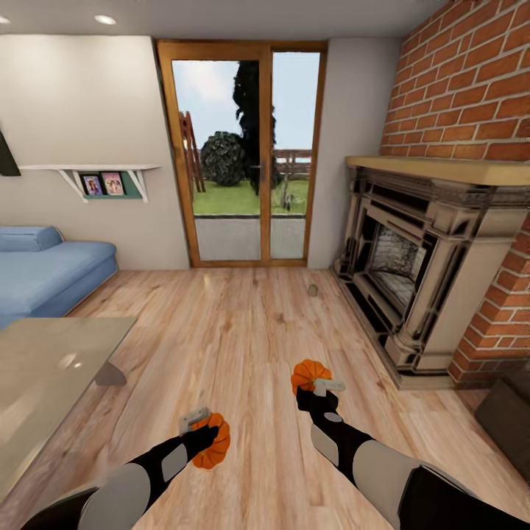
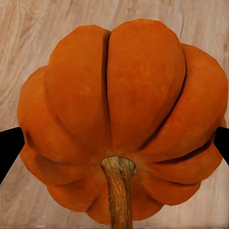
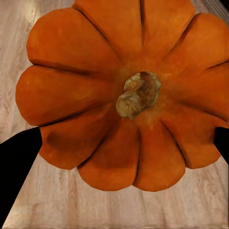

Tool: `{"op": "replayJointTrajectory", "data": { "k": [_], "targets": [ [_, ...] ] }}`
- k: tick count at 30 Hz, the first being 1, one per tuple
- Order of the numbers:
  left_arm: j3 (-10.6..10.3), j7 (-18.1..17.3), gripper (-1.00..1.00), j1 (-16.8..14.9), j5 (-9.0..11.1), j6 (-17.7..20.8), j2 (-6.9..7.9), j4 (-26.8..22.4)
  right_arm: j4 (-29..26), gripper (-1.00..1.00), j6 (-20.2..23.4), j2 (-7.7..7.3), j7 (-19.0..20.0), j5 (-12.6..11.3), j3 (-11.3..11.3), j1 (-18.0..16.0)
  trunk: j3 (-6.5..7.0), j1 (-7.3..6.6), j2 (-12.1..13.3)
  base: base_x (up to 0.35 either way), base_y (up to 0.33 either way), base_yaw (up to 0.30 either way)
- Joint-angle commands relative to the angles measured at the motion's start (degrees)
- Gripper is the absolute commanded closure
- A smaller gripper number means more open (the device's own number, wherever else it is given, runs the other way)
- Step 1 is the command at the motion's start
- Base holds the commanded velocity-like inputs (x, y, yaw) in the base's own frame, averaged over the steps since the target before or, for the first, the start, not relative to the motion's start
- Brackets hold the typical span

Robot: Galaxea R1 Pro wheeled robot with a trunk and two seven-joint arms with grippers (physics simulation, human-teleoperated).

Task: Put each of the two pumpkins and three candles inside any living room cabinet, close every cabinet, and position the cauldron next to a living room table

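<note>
Each of my grippers holds a small orange pumpkin above the wooden floor. My left gripper [image 1: 207, 440] is shut on one pumpkin [image 1: 213, 442], whose ribbed body and brown stem [image 2: 119, 191] show close up in the left wrist view [image 2: 119, 109]. My right gripper [image 1: 315, 383] is shut on the other pumpkin [image 1: 309, 374], seen stem-on in the right wrist view [image 3: 129, 90]. One small grey-beige candle [image 1: 313, 290] stands on the floor far ahead, near the fireplace's left corner. The glass-topped table [image 1: 44, 375] lies at the left. The cabinet and the cauldron are out of view.
An ornate beige fireplace [image 1: 427, 265] on a brick wall fills the right side. A blue sofa [image 1: 44, 269] stands at the far left. A glass patio door [image 1: 243, 154] is straight ahead. A dark object [image 1: 508, 419] sits at the right edge.
</note>
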Motion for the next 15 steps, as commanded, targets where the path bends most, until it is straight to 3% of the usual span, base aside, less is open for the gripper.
{"op": "replayJointTrajectory", "data": {
  "k": [1,15],
  "targets": [
    [0.12,-0.18,1.0,-0.02,0.47,0.04,-0.03,-0.04,-0.05,1.0,-0.15,0.01,-0.18,-0.22,0.65,-0.04,-0.05,-0.04,-0.04,-0.326,0.0,0.0],
    [0.12,-0.19,1.0,-0.01,0.47,0.04,-0.07,-0.04,-0.05,1.0,-0.15,0.07,-0.18,-0.22,0.73,0.05,-0.05,-0.04,-0.04,-0.326,0.0,0.0]
  ]
}}
